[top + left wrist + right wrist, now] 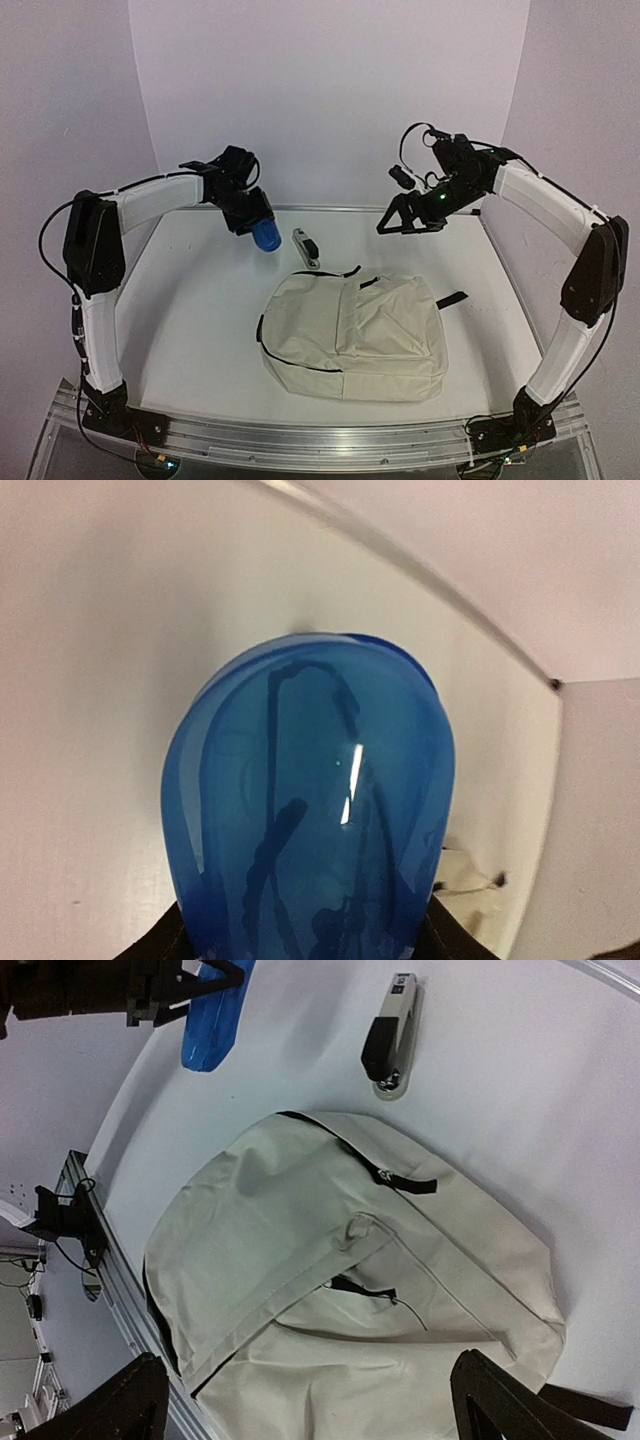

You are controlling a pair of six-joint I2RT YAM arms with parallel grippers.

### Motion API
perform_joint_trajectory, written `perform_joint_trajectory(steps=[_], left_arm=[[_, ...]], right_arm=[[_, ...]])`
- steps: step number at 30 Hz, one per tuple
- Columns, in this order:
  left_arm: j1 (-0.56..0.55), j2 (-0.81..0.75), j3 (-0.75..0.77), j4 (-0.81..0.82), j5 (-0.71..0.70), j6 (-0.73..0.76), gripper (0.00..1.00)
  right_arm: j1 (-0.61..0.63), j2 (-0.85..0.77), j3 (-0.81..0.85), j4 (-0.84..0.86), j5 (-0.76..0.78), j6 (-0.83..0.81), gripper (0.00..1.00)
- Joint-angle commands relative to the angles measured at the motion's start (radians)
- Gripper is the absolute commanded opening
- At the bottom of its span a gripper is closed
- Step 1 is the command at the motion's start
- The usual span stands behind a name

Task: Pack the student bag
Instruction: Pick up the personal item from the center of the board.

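Student bag: the cream student bag lies flat in the middle of the tabletop, nearer the near edge, with its top toward the far edge. You have no wide opening showing in any view.
Left gripper: your left gripper is near the far edge, left of centre. Its jaws appear to pinch a blue translucent case by one end. The case is clear of the tabletop.
Right gripper: your right gripper hovers over the far right part, jaws spread wide and holding nothing.
Stapler: a stapler lies between the bag and the far edge, just beside the bag's top.
Risk, grip: the case looks smooth and rounded, so it may slip or swing as you carry it.
Risk, bag: the bag looks closed and limp. Pushing the case at it would likely shove the fabric rather than fill it.
Risk, path: a low sweep toward the bag could knock the stapler.
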Motion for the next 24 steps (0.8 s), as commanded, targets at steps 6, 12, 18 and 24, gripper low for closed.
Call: perform_joint_trajectory(steps=[6, 12, 18, 24], left_arm=[[-0.133, -0.069, 0.195, 0.223, 0.074, -0.010, 0.47], [-0.171, -0.069, 0.206, 0.268, 0.066, -0.054, 0.48], [-0.201, -0.066, 0.224, 0.276, 0.052, -0.064, 0.50], [-0.225, -0.048, 0.237, 0.295, 0.061, -0.062, 0.50]], right_arm=[[0.150, 0.021, 0.134, 0.151, 0.042, 0.164, 0.98], [0.180, 0.055, 0.174, 0.218, 0.121, 0.235, 0.98], [0.187, 0.110, 0.224, 0.255, 0.129, 0.309, 0.98], [0.193, 0.170, 0.286, 0.273, 0.133, 0.315, 0.95]])
